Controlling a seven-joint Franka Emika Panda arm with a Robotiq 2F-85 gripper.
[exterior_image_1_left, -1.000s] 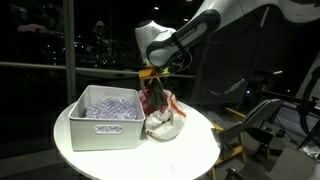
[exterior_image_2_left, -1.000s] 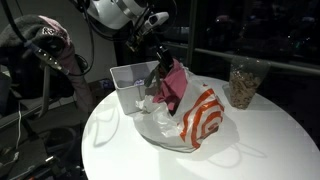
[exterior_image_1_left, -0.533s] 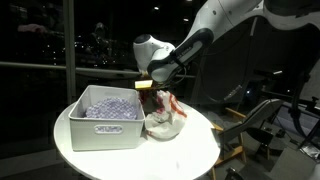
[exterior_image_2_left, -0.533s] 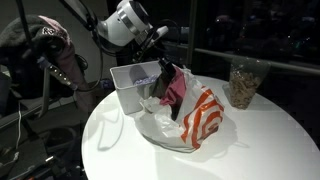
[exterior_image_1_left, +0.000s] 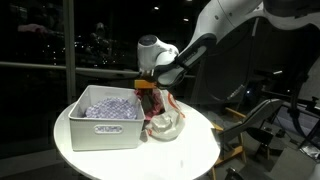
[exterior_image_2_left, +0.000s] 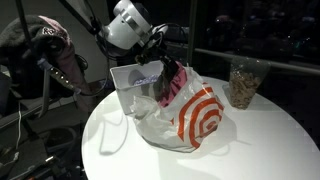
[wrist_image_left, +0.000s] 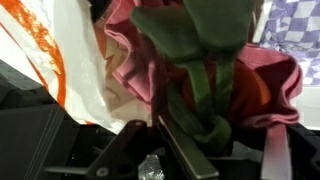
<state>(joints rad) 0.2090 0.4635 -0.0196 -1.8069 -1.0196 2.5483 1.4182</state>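
One bundle of pink & dark green cloth (exterior_image_2_left: 175, 88) is hanging from the gripper (exterior_image_2_left: 165, 68), w/ the jaws clenching its top end. Its lower end is sitting at the mouth of the white bag w/ red rings (exterior_image_2_left: 195, 118). A white bin (exterior_image_1_left: 100, 132) is standing just beside the bag. Both are resting on the round table (exterior_image_2_left: 265, 135), and a jar (exterior_image_2_left: 242, 83) is standing further off.

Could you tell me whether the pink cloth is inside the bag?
Partly out: the gripper holds the pink cloth above the plastic bag, its lower end apparently inside.

Lab: glass wall (exterior_image_1_left: 40, 45), equipment stands (exterior_image_1_left: 262, 115)
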